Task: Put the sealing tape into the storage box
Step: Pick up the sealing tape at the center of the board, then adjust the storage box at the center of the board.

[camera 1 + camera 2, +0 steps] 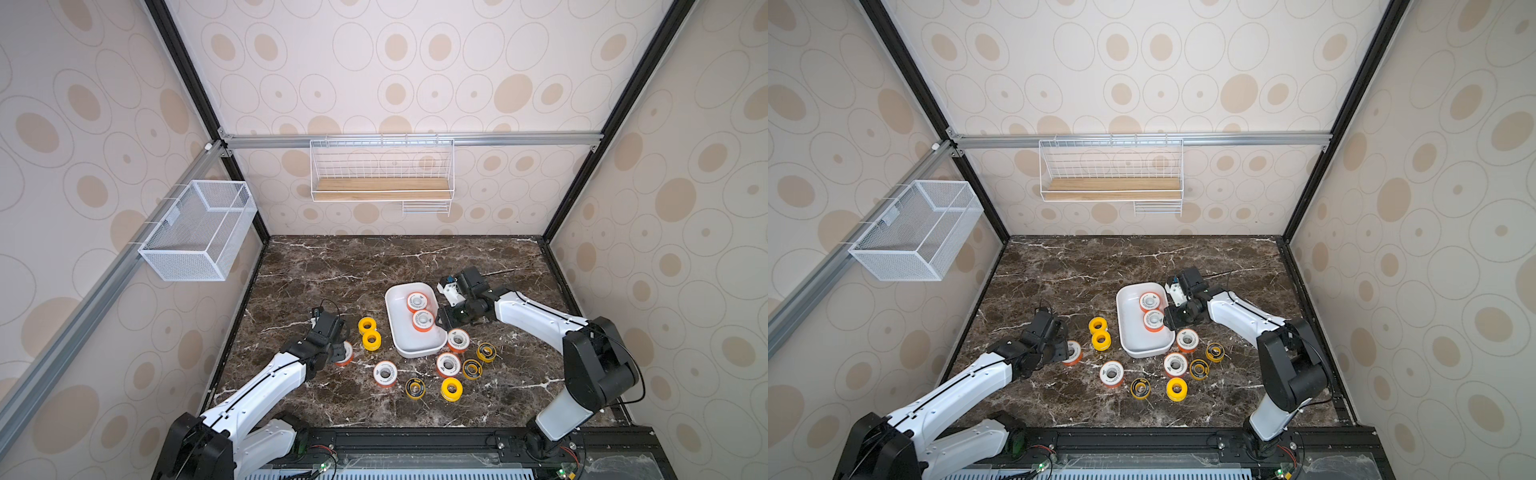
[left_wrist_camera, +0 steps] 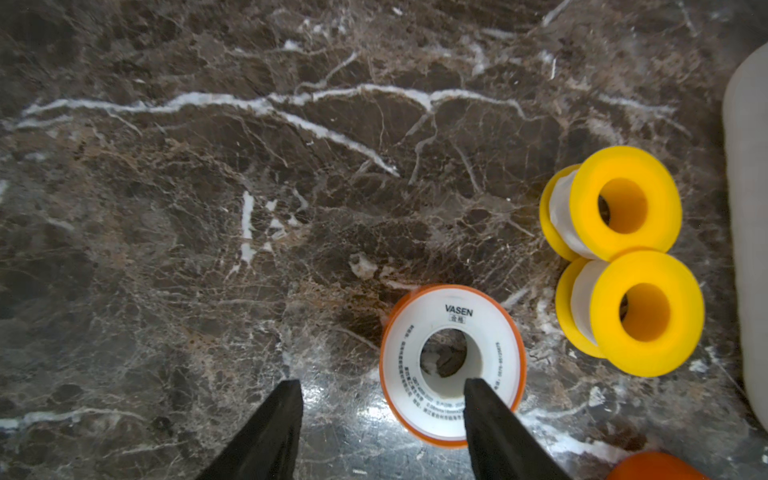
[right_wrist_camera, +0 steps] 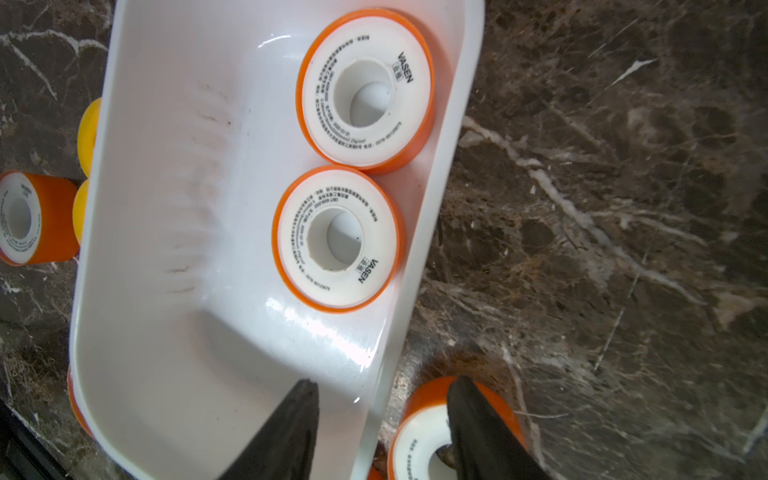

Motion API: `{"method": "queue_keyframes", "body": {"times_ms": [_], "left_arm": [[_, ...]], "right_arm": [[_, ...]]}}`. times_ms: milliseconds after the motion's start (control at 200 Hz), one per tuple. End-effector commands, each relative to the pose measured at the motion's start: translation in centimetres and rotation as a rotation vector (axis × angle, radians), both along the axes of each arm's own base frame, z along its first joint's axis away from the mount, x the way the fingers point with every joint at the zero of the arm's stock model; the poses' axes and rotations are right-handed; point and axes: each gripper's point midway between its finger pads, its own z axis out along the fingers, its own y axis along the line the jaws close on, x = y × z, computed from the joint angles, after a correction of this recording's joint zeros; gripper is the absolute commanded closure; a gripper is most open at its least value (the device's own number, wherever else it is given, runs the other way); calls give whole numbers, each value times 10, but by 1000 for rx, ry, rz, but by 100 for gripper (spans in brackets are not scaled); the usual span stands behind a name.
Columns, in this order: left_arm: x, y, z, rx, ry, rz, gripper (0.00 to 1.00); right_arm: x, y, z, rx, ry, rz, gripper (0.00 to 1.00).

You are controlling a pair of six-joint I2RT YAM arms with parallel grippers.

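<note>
Well, closest to my base, flat on the marble table, lie a plain yellow spool of sealing tape, a black-ringed spool just left of it, and a white-faced spool further left. Just beyond, on the right, sit an orange-rimmed spool and a black-ringed pair.

On the left, my left claw hangs spread over the leftmost spool. One fingertip overlaps its white face beside the hole and the other stands over bare marble, with nothing pinched. Whether that tip touches I cannot tell. In both top views my wrist hides most of this spool. Right of it the yellow pair stand touching each other. At the corner of the left wrist view an orange shape is cut off.

The storage box lies right of centre, and two boxed spools lie flat and touching along its right wall. My right claw is spread too, holding nothing. One finger is over the box floor and the other over the corner spool, which sits just outside the box's near right corner and is cropped by the frame. In the top views those fingers show at the box's right rim. Past the box's left wall, in the right wrist view, the yellow pair show only as slivers. Of the label print I can read only "VASEN".

Farthest, a mesh basket hangs on the left wall and a wire shelf on the back wall.
</note>
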Motion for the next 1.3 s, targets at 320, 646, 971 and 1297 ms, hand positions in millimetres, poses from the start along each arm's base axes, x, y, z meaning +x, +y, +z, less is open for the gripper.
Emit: {"method": "queue_keyframes", "body": {"times_ms": [320,646,971,1297], "left_arm": [[6,-7,-22,-19,54,11,51],[7,-9,-35,3,104,-6,59],[11,-9,-45,23,141,9,62],[17,-13,-31,3,100,1,74]], "right_arm": [[-3,-1,3,7,1,2,45],[-3,1,1,10,8,5,45],[-2,4,-1,19,22,9,44],[-1,5,-8,12,40,5,45]]}}
